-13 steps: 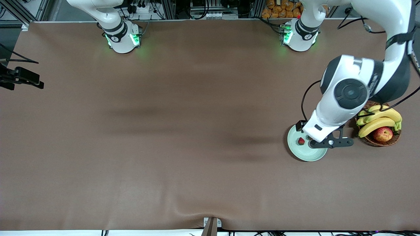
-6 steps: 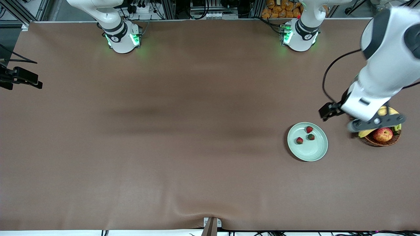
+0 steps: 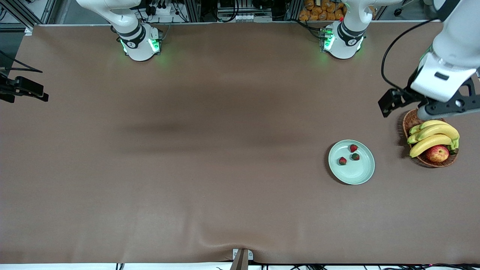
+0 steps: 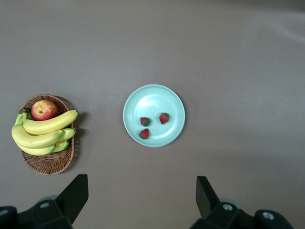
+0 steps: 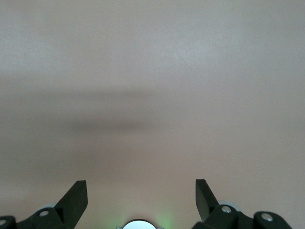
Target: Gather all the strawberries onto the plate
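Strawberries: three strawberries point(image 3: 350, 153) lie close together on the plate point(image 3: 360, 176).
Plate: one, beside the basket point(image 3: 410, 120), toward the left arm's end.
Left gripper point(image 4: 142, 198): raised over bare table, jaws spread, empty.
Right gripper point(image 5: 141, 198): waits over bare table, jaws apart.

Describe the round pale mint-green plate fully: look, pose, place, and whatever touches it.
The round pale mint-green plate is shallow, smooth and plain, with a raised rim, glossy like glazed ceramic or plastic. It lies flat on the brown table cover, toward the left arm's end, beside the brown woven wicker basket without touching it. Three small red strawberries with dark green tops lie apart inside it. No gripper touches it.
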### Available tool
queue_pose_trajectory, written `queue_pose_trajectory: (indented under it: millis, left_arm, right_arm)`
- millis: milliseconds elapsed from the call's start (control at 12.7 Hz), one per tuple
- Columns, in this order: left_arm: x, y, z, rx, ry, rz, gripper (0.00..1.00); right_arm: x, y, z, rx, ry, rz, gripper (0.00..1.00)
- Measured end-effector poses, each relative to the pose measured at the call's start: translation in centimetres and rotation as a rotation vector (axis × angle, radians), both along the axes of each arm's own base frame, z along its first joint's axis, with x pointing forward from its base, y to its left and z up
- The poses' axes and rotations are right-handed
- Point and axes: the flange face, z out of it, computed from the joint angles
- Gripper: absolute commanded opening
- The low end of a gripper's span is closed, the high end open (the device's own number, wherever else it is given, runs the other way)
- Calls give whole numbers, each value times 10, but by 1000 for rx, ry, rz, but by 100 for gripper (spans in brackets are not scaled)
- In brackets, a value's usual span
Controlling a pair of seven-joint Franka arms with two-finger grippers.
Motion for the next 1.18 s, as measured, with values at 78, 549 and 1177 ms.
queue_pose_trajectory:
  millis: [78, 549, 1177]
  left_arm:
    - [-7, 2, 4, -14, 6, 1, 100]
    - [-50, 41, 8, -75, 40, 36, 100]
    - [-55, 77, 11, -89, 66, 20, 100]
  right_arm:
    - [0, 0, 0, 0, 0, 0, 100]
    - [0, 0, 0, 0, -1, 1, 100]
    - [0, -2, 0, -1, -1, -4, 100]
